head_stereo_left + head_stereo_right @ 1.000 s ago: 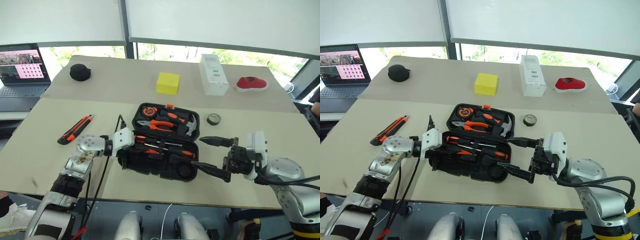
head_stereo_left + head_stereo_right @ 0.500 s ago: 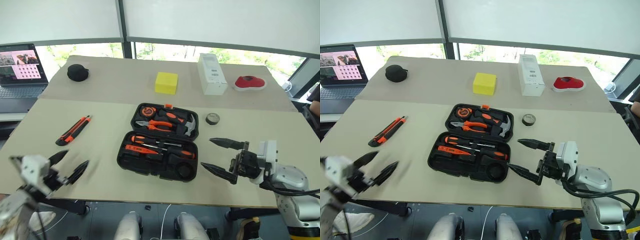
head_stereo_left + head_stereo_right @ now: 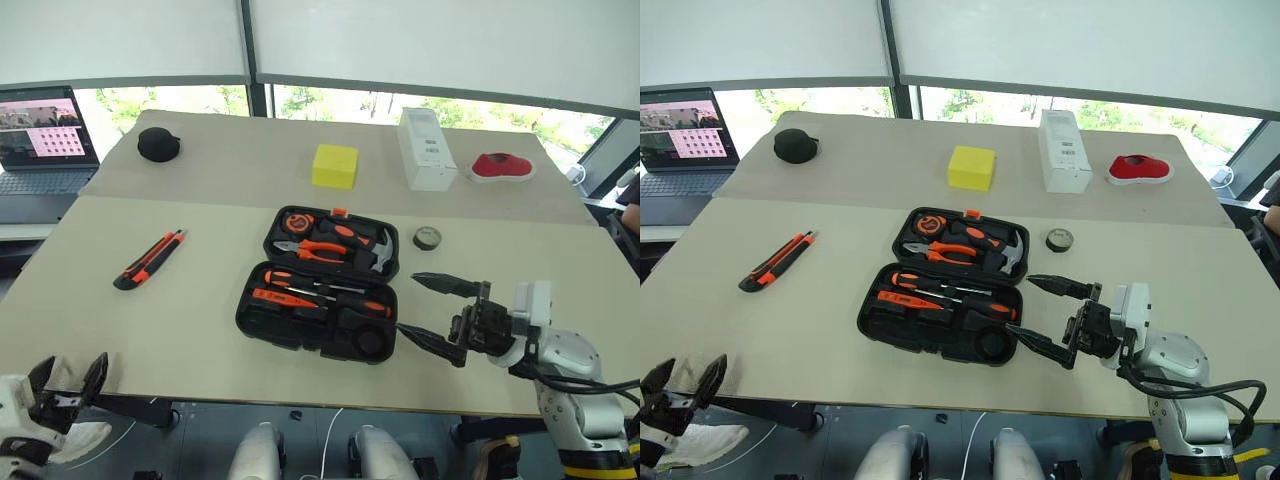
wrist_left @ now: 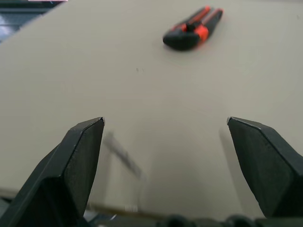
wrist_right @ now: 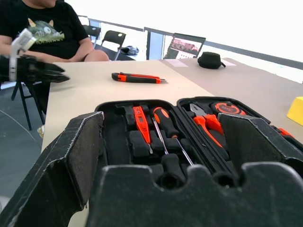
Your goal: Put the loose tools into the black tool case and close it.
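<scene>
The black tool case (image 3: 262,318) lies open at mid-table. Its near half holds two black-and-orange screwdrivers (image 3: 325,287) and a small orange tester (image 3: 272,297). The orange-and-black utility knife (image 3: 150,258) lies loose on the table to the case's left, also seen in the left wrist view (image 4: 193,34). A dark tape roll (image 3: 427,238) sits just right of the case. My right gripper (image 3: 438,311) hangs open beside the case's right edge, pointing at it. My left gripper (image 3: 68,378) is open and empty, low past the table's near left edge.
Along the far side stand a laptop (image 3: 45,140), a round black pouch (image 3: 158,143), a yellow block (image 3: 335,166), a white box (image 3: 427,148) and a red object (image 3: 503,166). Pliers (image 3: 320,249) and a hammer (image 3: 380,255) fill the case's far half. A person (image 5: 47,28) sits beyond the table.
My left gripper has left the case's left side, opened, and swung back and left to beyond the table's near edge. The right gripper has stayed beside the case.
</scene>
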You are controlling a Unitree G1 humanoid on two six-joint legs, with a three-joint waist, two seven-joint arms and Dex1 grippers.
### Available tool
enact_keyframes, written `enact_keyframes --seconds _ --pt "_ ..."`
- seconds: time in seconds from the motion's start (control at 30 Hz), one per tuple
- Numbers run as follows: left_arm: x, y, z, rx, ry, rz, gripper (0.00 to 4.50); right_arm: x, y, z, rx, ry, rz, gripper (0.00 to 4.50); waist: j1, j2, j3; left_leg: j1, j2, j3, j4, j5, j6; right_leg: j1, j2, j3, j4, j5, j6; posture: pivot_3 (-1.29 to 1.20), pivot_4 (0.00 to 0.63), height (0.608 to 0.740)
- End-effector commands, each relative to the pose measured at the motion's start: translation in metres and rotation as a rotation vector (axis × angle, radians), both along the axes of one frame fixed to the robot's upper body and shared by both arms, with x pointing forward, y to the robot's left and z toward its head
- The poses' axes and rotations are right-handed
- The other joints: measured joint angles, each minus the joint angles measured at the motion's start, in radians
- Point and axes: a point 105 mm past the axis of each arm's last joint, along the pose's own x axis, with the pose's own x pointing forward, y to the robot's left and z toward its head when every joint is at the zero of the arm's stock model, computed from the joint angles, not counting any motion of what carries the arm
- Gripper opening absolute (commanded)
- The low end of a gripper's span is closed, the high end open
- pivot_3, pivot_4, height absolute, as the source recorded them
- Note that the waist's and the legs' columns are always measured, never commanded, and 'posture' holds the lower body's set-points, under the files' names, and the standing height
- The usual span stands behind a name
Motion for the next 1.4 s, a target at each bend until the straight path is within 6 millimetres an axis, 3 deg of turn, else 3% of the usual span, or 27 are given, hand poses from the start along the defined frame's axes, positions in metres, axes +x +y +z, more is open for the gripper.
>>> enact_keyframes --seconds 0.03,0.13,0.4,0.57,0.67,0.83,0.87,0.97,1.1,1.13,1.23,1.4 --pt "0.041 0.007 0.042 -0.001 -0.058 -0.006 4.46 -0.006 0.016 0.026 0.059 -0.075 0.059 4.50 0.001 0.000 0.001 0.000 0.000 0.000 0.000 0.000 0.000 0.000 0.000 0.000 0.000 0.000 0.000 0.00 0.150 0.740" --pt "0.081 -0.001 0.057 -0.016 0.017 -0.111 4.46 -0.006 0.027 0.036 0.085 -0.112 0.066 4.50 0.008 -0.002 0.000 0.000 -0.001 -0.001 0.000 0.001 -0.001 -0.004 0.002 -0.004 0.002 0.001 -0.001 0.00 0.150 0.740" --pt "0.149 -0.001 0.055 0.069 0.236 -0.281 4.46 -0.007 0.039 0.052 0.116 -0.157 0.059 4.50 -0.006 -0.003 0.001 -0.001 -0.003 0.003 -0.005 0.001 -0.001 -0.004 0.002 -0.002 0.002 0.001 -0.001 0.00 0.150 0.740" --pt "0.169 -0.003 0.040 0.115 0.346 -0.352 4.46 -0.010 0.037 0.051 0.110 -0.148 0.035 4.50 -0.008 -0.003 0.001 -0.008 -0.002 0.005 -0.005 0.002 -0.004 -0.011 0.005 -0.003 0.003 0.001 -0.002 0.00 0.150 0.740" --pt "0.171 -0.005 0.030 0.083 0.402 -0.376 3.71 -0.012 0.035 0.048 0.104 -0.136 0.016 4.50 -0.008 -0.004 0.001 -0.009 -0.002 0.006 -0.006 0.002 -0.004 -0.012 0.004 -0.003 0.002 0.001 -0.002 0.00 0.150 0.740" --pt "0.172 -0.005 0.032 0.081 0.384 -0.415 1.99 -0.013 0.029 0.045 0.092 -0.115 -0.005 4.50 -0.006 -0.004 0.001 -0.009 -0.002 0.006 -0.006 0.002 -0.004 -0.011 0.004 -0.003 0.002 0.001 -0.002 0.00 0.150 0.740" --pt "0.174 -0.014 0.046 0.089 0.299 -0.487 1.75 -0.013 0.026 0.041 0.083 -0.092 -0.010 4.50 -0.006 -0.004 0.001 -0.009 -0.002 0.006 -0.006 0.002 -0.004 -0.011 0.003 -0.003 0.002 0.001 -0.002 0.00 0.150 0.740" --pt "0.168 -0.064 0.092 0.149 0.086 -0.811 1.75 -0.012 0.017 0.034 0.053 -0.069 -0.031 4.50 -0.005 -0.005 0.002 -0.010 -0.002 0.006 -0.006 0.002 -0.004 -0.011 0.003 -0.003 0.002 0.001 -0.002 0.00 0.150 0.740" --pt "0.148 -0.125 0.104 0.304 0.086 -1.140 1.75 -0.021 0.005 0.025 -0.026 -0.048 -0.019 4.50 0.010 -0.006 0.002 -0.012 -0.002 0.005 -0.004 0.002 -0.004 -0.012 0.002 -0.005 0.002 0.001 -0.002 0.00 0.150 0.740" --pt "0.145 -0.136 0.105 0.329 0.084 -1.191 1.75 -0.024 0.002 0.023 -0.046 -0.043 -0.012 4.50 0.014 -0.006 0.002 -0.012 -0.003 0.005 -0.004 0.002 -0.004 -0.011 0.002 -0.005 0.002 0.001 -0.002 0.00 0.150 0.740" --pt "0.110 -0.194 0.094 0.539 0.155 -1.563 1.75 -0.036 -0.014 0.007 -0.165 0.009 0.021 4.50 0.017 -0.006 0.002 -0.011 -0.003 0.005 -0.004 0.002 -0.004 -0.010 0.002 -0.004 0.001 0.001 -0.001 0.00 0.150 0.740" --pt "0.094 -0.223 0.068 0.694 0.261 -1.740 1.75 -0.038 -0.022 0.007 -0.193 0.019 0.014 4.50 0.005 -0.005 0.002 -0.009 -0.002 0.006 -0.004 0.002 -0.003 -0.010 0.005 0.000 0.001 0.001 -0.001 0.00 0.150 0.740"
